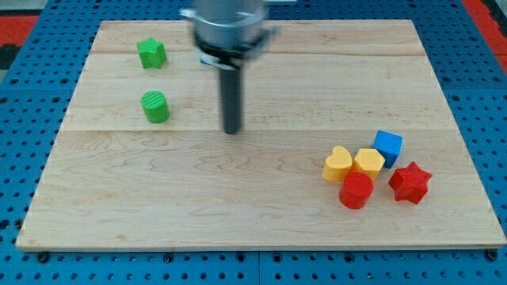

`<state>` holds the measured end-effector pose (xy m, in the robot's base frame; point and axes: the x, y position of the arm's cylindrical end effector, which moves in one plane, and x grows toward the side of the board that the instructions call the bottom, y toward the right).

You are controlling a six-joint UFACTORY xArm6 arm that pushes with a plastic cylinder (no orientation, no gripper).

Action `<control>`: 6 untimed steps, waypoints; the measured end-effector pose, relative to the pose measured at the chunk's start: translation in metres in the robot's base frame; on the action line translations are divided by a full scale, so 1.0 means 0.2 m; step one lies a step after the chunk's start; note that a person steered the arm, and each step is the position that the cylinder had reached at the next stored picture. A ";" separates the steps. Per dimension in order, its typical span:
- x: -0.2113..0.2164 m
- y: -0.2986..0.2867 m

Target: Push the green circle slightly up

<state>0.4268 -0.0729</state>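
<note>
**Tip to the right of the green circle, upper half of the counter**

Camera view only. Seen from above and slightly in front: a pale wooden counter on a blue pegboard surface.

Upper left of the frame: green circle, a short ribbed cylinder standing upright, alone on bare wood. Above it, near the counter's top-left corner, a green star, well apart from the circle and touching nothing.

Upper centre: blurred grey arm housing, dropping into the straight dark rod. My tip down on the wood, to the right of the green circle and a little lower in the frame, clearly apart from it, with open board between. No jaws on this arm, only the rod, so nothing gripped and no open or closed state to tell.

Lower right: a tight cluster of five blocks. Yellow heart at the cluster's left, just beside a yellow hexagon, seemingly touching. Blue cube up and to the right of the hexagon. Red circle under the two yellow pieces, close against them. Red star at the cluster's right, below the blue cube. Whole cluster far from the tip and from both green blocks
</note>
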 end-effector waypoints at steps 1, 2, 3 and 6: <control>0.07 -0.50; 0.19 -0.73; -0.09 -0.64; -0.29 -1.01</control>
